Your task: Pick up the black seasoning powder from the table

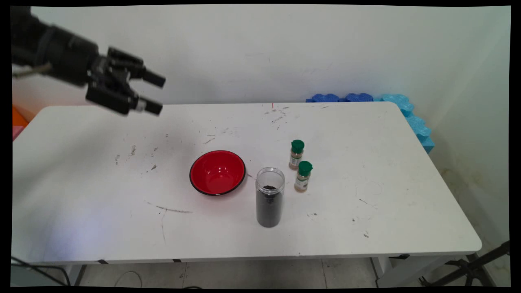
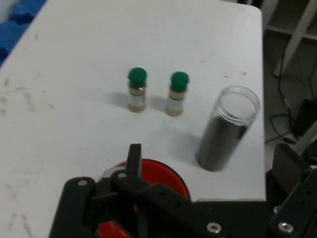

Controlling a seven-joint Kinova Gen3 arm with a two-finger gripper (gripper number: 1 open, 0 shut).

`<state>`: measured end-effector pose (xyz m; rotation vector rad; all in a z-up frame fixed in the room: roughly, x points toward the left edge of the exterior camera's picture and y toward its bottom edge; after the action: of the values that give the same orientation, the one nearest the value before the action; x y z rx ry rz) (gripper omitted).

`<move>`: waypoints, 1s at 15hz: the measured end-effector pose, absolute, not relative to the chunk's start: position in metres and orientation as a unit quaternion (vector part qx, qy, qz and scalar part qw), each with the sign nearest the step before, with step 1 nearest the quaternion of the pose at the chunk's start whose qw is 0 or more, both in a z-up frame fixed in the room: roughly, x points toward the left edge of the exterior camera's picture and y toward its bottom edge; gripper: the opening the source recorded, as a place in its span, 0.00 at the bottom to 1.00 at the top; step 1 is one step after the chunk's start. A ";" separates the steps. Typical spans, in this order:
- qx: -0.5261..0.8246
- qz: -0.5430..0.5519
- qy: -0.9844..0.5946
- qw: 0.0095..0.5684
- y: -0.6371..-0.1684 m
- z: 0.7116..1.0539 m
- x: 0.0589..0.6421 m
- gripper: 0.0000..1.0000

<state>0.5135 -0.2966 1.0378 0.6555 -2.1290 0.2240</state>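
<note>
Nearest the camera in the main view stands a clear jar (image 1: 269, 202) of dark grains, uncapped and upright, filled most of the way. Just left of it and slightly farther back sits a red bowl (image 1: 217, 172) with a black rim, empty as far as can be seen. Right of the jar stand two small spice bottles with green caps, one (image 1: 303, 176) closer to the jar and the other (image 1: 296, 154) just behind it (both upright, near each other but apart). All four rest on the white surface (image 1: 366, 228). Blue foam pieces (image 1: 407, 112) lie past its far right corner. High at the upper left, well apart from everything, the black end effector (image 1: 156, 94) hangs with its fingers spread wide, gripping nothing
</note>
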 end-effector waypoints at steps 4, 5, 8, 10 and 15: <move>0.256 0.075 -0.860 0.436 -0.280 1.000 0.505 1.00; 0.255 0.072 -0.860 0.436 -0.276 0.988 0.501 1.00; 0.253 0.067 -0.863 0.431 -0.268 0.955 0.490 1.00; 0.253 0.065 -0.865 0.429 -0.267 0.934 0.482 1.00; 0.250 0.068 -0.863 0.434 -0.276 0.899 0.458 1.00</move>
<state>0.4584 -0.2764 0.8986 0.6233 -2.1499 0.1694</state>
